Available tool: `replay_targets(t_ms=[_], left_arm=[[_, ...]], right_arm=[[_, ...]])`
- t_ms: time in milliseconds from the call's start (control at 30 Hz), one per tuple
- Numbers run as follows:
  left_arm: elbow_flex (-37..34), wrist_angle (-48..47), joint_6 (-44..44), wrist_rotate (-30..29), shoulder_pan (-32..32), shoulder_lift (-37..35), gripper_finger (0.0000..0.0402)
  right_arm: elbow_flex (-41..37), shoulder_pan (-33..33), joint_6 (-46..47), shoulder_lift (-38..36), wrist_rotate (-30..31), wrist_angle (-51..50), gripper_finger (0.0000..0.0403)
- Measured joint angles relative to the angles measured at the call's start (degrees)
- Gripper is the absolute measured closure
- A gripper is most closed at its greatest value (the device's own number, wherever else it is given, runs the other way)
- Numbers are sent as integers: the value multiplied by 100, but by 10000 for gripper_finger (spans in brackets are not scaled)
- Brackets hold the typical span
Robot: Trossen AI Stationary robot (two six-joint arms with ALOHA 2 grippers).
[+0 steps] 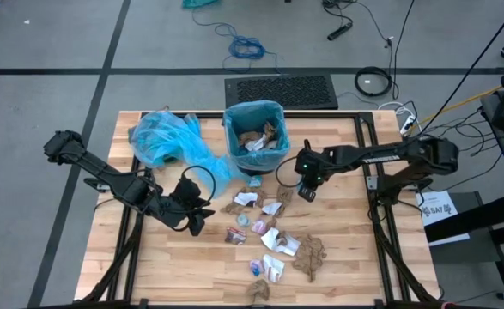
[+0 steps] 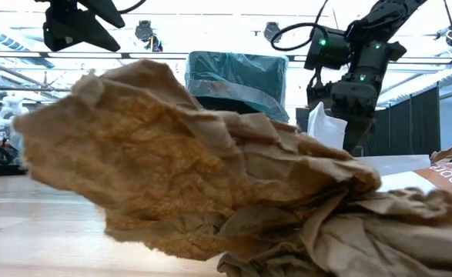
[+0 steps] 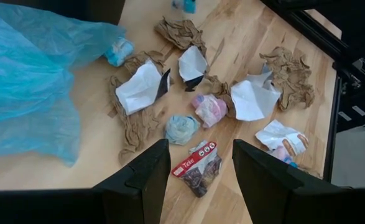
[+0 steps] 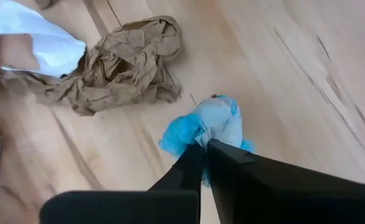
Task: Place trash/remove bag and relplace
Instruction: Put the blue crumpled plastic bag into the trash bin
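1. Scraps of trash [image 1: 264,232] lie scattered over the wooden worktop [image 1: 174,266]: crumpled brown paper wads, white paper pieces and a few pale blue and pink bits, most of them between the two tools and nearer the front edge.
2. Right tool [image 4: 204,152] has its two dark fingers pressed together on a pale blue crumpled scrap [image 4: 213,124], pinching its edge against bare wood; in the high view this tool [image 1: 307,190] sits just beside the bin's front corner.
3. Near the right tool's tip lies a twisted brown paper wad [image 4: 126,59], soft and deeply creased, and past it a smooth white paper piece [image 4: 36,40].
4. Left tool [image 3: 201,168] hangs with its fingers spread apart and nothing between them; in the high view it [image 1: 196,215] is on the other side of the scrap pile from the right tool.
5. Ahead of the left tool's fingers lie a small printed wrapper with a red label [image 3: 198,165], a pale blue wad [image 3: 181,127], a pink wad [image 3: 210,109] and several white sheets [image 3: 142,87] on brown paper.
6. A loose, glossy blue plastic bag [image 1: 161,137] lies crumpled on the worktop behind the left tool.
7. A square bin [image 1: 256,133] lined with a blue bag stands behind both tools, with brown and white paper already inside.
8. In the low view a big wrinkled brown paper wad [image 2: 195,177] fills the foreground and hides most of the worktop.
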Motion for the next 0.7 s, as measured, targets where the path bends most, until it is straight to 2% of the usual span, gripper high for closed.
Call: replay_targets(t_ms=[200, 333, 533, 700], left_arm=[[0, 1, 0, 0, 0, 2, 224], [0, 0, 0, 0, 0, 1, 224], [0, 1, 0, 0, 0, 2, 224], [0, 0, 0, 0, 0, 2, 224]], right_arm=[[69, 352, 881, -631, 28, -255, 402], [588, 724, 1434, -1074, 489, -718, 403], [2353, 1179, 1756, -1231, 1477, -1639, 403], [3879, 1322, 1183, -869, 2410, -1449, 403]])
